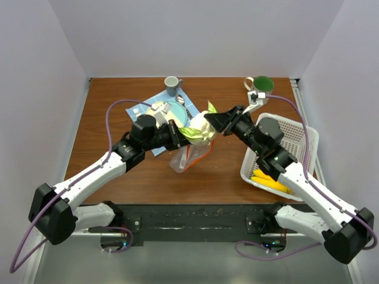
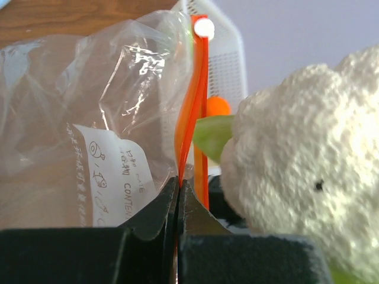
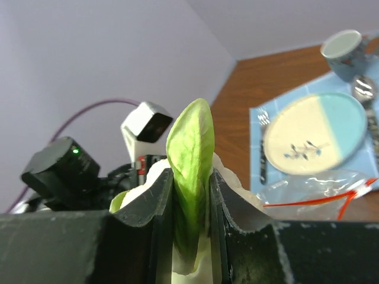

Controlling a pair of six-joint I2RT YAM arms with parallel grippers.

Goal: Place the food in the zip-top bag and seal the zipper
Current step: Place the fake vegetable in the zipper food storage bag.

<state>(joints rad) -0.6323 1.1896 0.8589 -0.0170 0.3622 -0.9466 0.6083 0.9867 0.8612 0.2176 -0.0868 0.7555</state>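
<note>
The clear zip-top bag [image 1: 188, 157] hangs at mid-table, its mouth up. My left gripper [image 1: 173, 135] is shut on its orange-red zipper [image 2: 190, 106] strip; in the left wrist view my gripper [image 2: 178, 181] pinches one side of the strip and the bag [image 2: 89, 112] hangs to the left. My right gripper [image 1: 215, 121] is shut on the green leaf [image 3: 189, 154] of a white cauliflower-like food piece [image 1: 199, 128] and holds it against the bag's mouth; the piece [image 2: 302, 177] sits right beside the zipper. My right gripper [image 3: 190, 174] clamps the leaf. A yellow banana [image 1: 269, 180] and an orange [image 2: 218, 106] lie in the basket.
A white lattice basket [image 1: 296, 133] stands at the right. A blue cloth [image 1: 155, 102] at the back holds a plate [image 1: 172, 110], a spoon and a grey cup [image 1: 172, 86]. A green mug [image 1: 260, 84] stands at the back right.
</note>
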